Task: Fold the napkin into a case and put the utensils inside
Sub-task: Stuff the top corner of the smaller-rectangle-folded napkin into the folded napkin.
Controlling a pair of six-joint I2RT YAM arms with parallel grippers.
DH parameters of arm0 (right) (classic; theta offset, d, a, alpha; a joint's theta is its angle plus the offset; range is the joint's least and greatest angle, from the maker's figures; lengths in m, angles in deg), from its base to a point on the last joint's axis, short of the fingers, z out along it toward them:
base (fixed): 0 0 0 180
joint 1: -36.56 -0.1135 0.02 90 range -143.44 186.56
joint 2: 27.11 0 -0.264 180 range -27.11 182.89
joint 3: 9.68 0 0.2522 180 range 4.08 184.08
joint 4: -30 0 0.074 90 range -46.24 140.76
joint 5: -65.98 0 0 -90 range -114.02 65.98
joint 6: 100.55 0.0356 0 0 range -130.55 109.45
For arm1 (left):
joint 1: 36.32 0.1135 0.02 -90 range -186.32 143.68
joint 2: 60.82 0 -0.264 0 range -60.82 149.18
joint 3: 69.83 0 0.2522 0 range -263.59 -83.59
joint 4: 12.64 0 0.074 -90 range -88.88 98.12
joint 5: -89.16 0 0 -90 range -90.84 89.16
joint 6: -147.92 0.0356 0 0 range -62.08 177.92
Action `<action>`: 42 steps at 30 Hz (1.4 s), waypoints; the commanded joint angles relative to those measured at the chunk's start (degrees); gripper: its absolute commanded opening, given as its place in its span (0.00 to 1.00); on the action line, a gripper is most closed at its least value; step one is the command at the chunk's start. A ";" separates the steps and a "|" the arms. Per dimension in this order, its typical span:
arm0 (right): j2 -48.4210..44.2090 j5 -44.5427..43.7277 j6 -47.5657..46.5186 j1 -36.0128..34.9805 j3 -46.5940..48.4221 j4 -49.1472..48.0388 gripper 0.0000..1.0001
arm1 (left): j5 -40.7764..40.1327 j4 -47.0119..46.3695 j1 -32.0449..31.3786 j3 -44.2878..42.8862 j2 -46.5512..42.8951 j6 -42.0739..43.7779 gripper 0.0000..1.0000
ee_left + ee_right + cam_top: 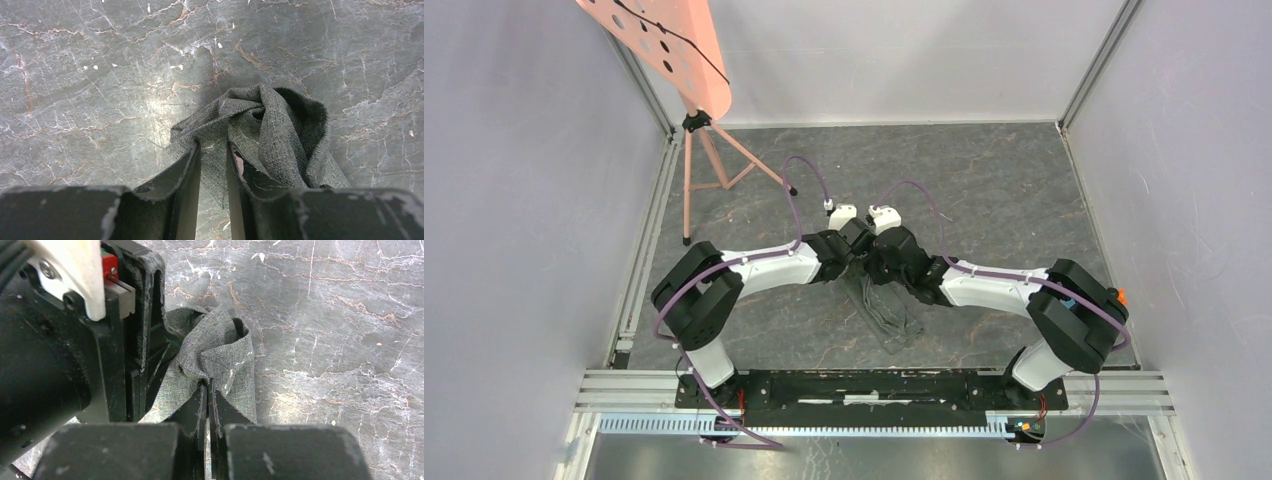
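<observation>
The napkin (892, 315) is a dark grey cloth, bunched and creased, trailing toward the near edge of the slate floor. Both grippers meet over its far end. My left gripper (861, 252) is over the napkin (285, 135) with nothing pinched between its fingertips (197, 150); its jaws stand a little apart. My right gripper (207, 382) is shut on a gathered ridge of the napkin (220, 355), right next to the left wrist (60, 340). The cloth shows no case shape. The utensils are out of view.
A pink perforated board (674, 50) on a tripod (714, 165) stands at the back left. White walls close in three sides. A metal rail (874, 385) carries the arm bases along the near edge.
</observation>
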 commanded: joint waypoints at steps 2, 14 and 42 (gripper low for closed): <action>-2.09 1.21 -0.70 -0.72 -0.39 -4.03 0.00 | -3.84 1.13 -1.57 -2.80 2.61 3.81 0.31; -2.90 2.74 0.14 0.91 -2.78 -5.97 0.00 | -2.41 -1.02 -2.11 -0.69 1.03 2.22 0.36; -3.40 18.30 7.87 9.94 -12.51 -20.39 0.00 | -5.13 2.07 -3.14 -2.92 1.63 1.92 0.33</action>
